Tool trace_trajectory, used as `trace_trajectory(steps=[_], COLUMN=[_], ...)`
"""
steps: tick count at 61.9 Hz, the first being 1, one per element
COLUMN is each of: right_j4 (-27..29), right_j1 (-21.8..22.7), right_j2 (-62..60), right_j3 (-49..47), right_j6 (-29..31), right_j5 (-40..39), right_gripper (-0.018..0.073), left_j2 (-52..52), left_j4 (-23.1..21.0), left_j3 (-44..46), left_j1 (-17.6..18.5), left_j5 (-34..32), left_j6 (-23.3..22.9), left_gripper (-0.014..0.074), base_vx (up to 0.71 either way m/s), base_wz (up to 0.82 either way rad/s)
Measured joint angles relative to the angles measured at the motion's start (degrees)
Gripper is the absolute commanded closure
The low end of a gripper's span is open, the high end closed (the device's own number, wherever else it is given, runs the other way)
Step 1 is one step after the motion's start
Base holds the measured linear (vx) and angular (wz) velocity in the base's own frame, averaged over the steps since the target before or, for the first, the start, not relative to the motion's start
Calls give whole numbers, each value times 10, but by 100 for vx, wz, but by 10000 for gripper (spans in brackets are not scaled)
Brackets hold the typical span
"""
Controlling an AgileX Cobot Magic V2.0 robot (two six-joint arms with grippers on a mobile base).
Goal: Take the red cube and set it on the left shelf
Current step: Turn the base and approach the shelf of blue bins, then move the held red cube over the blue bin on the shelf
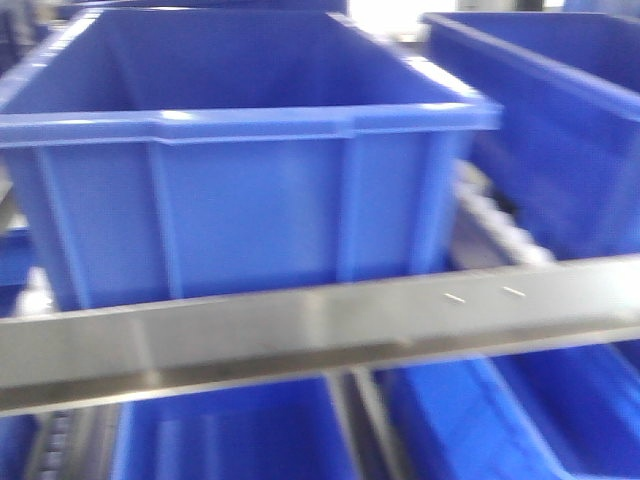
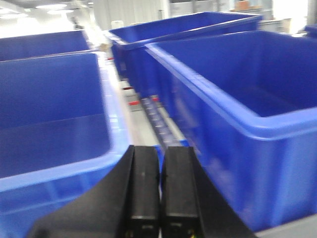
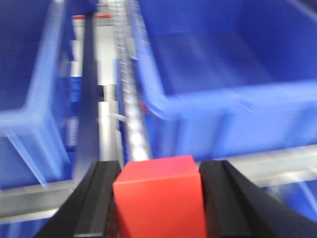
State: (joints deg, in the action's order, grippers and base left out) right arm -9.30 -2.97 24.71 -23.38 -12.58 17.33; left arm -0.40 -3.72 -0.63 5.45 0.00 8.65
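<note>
My right gripper (image 3: 159, 214) is clamped on the small solid red cube (image 3: 157, 188), fingers flat against two opposite side faces, which is the grip I'd want. The cube looks rigid and light with smooth faces. Probably a bit slippery, nothing fragile. It hangs near the brushed front rail of the stainless-steel left shelf (image 1: 300, 335), facing the gap between the big dark-blue plastic crates (image 1: 250, 200). The left gripper (image 2: 159, 193) has its jaws pressed together, empty.

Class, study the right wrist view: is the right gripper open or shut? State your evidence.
Shut on the red cube: both black fingers of the right gripper press the cube's opposite sides.
</note>
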Motion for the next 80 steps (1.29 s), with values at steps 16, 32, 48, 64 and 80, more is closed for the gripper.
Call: trace_trajectory(steps=[16, 32, 48, 64, 80], right_j4=[0, 0, 0, 0, 0], right_j1=[0, 0, 0, 0, 0], right_j2=[0, 0, 0, 0, 0], right_j3=[0, 0, 0, 0, 0], right_j6=[0, 0, 0, 0, 0], right_j5=[0, 0, 0, 0, 0], right_gripper=[502, 502, 502, 502, 502], left_j2=[0, 0, 0, 0, 0], left_j4=[0, 0, 0, 0, 0], left_j3=[0, 0, 0, 0, 0], left_j1=[0, 0, 0, 0, 0], left_j5=[0, 0, 0, 0, 0], left_j6=[0, 0, 0, 0, 0], left_gripper=[491, 491, 491, 491, 491], base_vx=[19, 11, 5, 2, 0], base_wz=[38, 25, 10, 9, 1])
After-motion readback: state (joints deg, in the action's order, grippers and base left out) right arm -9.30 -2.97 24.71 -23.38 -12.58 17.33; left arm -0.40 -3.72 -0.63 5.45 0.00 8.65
